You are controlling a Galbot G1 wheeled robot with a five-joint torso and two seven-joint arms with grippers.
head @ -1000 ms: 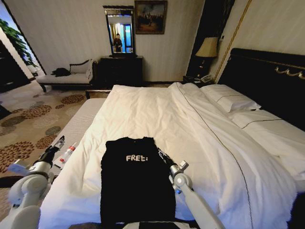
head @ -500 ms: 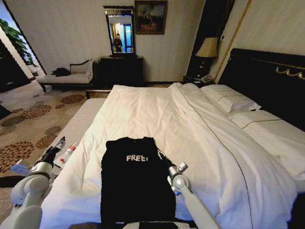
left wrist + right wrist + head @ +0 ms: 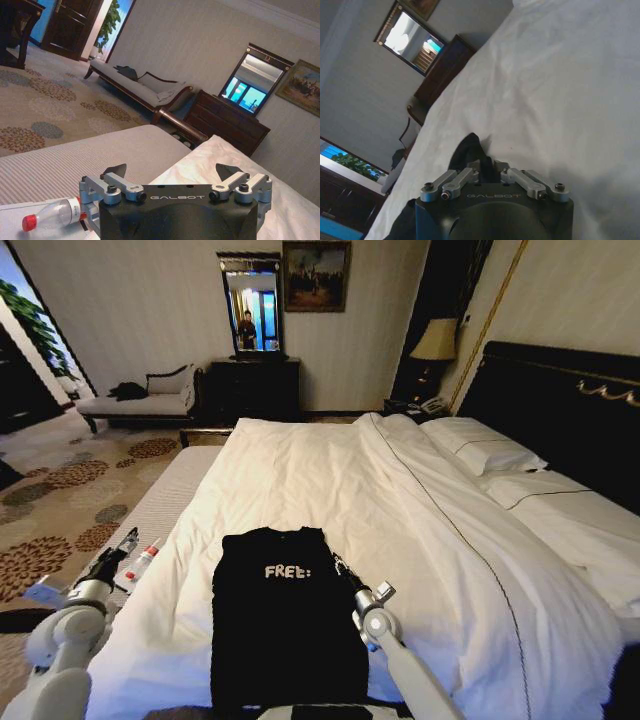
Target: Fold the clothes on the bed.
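The clothes are one black T-shirt (image 3: 285,615) with white lettering, lying flat on the white bed (image 3: 400,500) near its front edge, its sides tucked in to a narrow shape. My right gripper (image 3: 339,565) is at the shirt's right edge beside the lettering. In the right wrist view this gripper (image 3: 488,167) is shut on a raised fold of the black fabric (image 3: 466,151). My left gripper (image 3: 126,539) hangs off the bed's left side, apart from the shirt. Seen from the left wrist, it (image 3: 171,171) stands open with nothing in it.
A grey striped bench (image 3: 160,500) runs along the bed's left side, with a red-capped bottle (image 3: 142,560) on white paper under my left arm. Pillows (image 3: 480,450) and a dark headboard (image 3: 560,400) are at the right. A chaise (image 3: 140,400) and a dresser (image 3: 255,385) stand by the far wall.
Hardly anything differs. My right arm has shifted a little at the shirt's edge, and the left arm has barely stirred. The shirt lies as before.
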